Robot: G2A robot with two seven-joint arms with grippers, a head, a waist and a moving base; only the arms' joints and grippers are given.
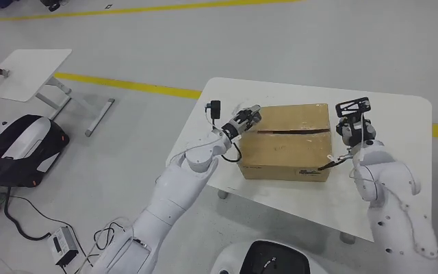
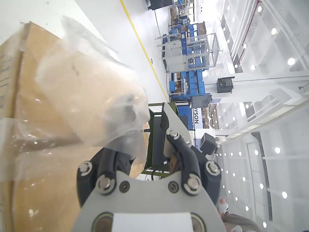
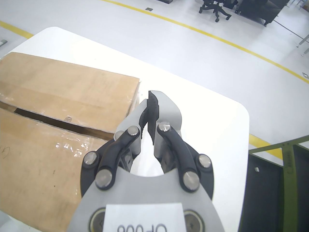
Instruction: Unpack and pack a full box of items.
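Bench: a white, round-cornered table [image 1: 287,198] on a pale floor crossed by a yellow line [image 1: 123,83]; black office chairs [image 3: 214,1] stood far behind. The cardboard box [image 1: 287,140] sat mid-table, its top flaps parted by a dark slit [image 3: 60,124], with glossy clear tape [image 3: 72,143] beside the slit. We noted dark print on the box's near side and a pen mark on its top, both too small to make out. The left gripper [image 1: 250,117] was at the box's left upper edge. Crumpled translucent film [image 2: 96,92] covered much of it, but we could tell that it was partly open. The right gripper [image 3: 149,108] was clenched on nothing, just beside the box's right end, above bare table. Its white label [image 3: 144,217] was cut off by the frame edge.
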